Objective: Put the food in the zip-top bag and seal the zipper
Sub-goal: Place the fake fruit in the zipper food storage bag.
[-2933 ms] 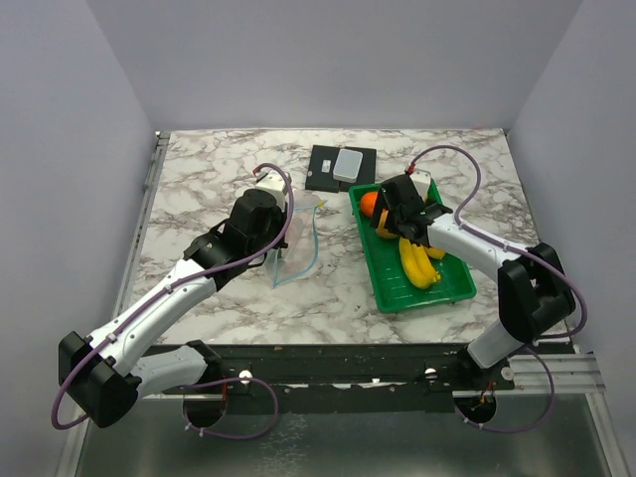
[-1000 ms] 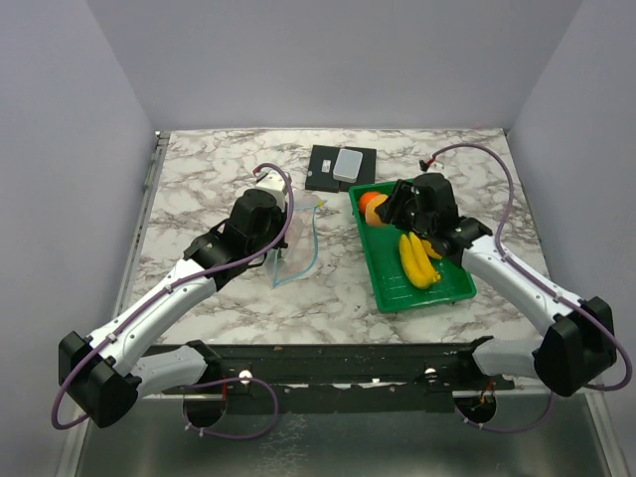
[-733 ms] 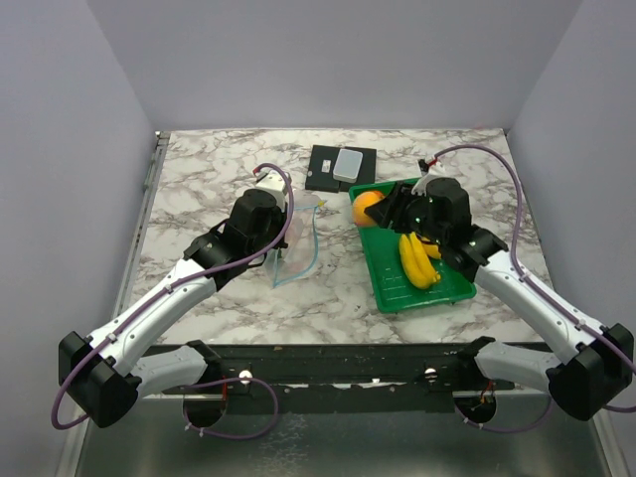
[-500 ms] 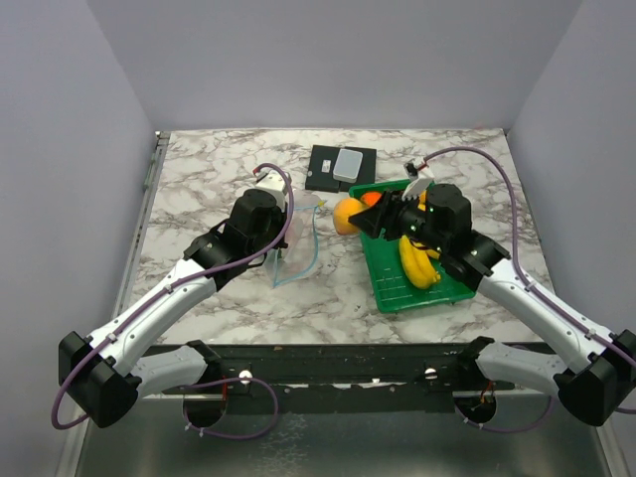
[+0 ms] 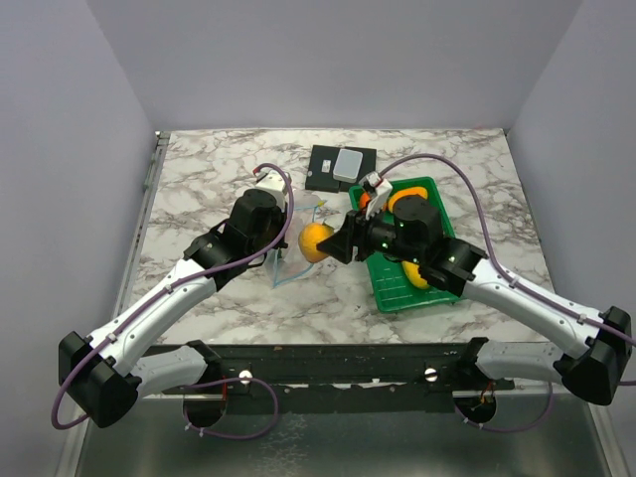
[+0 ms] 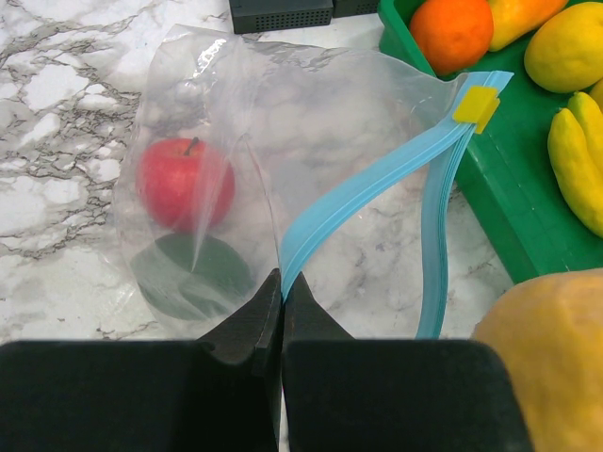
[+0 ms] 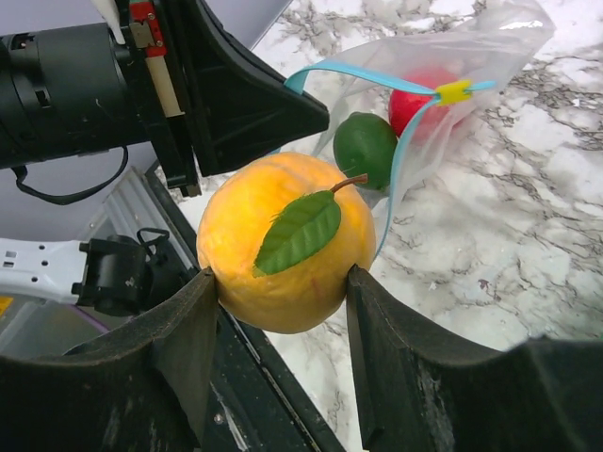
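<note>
No readable text, labels, brands or numbers anywhere

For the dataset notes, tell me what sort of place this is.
Probably a robot lab test cell: plain grey walls box in a marble-patterned table, two arms are mounted at its near edge, and toy fruit lies in a green tray.

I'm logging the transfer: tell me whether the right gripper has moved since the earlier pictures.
Yes. The right gripper, holding the orange-yellow fruit, has moved left off the green tray to the zip-top bag.
</note>
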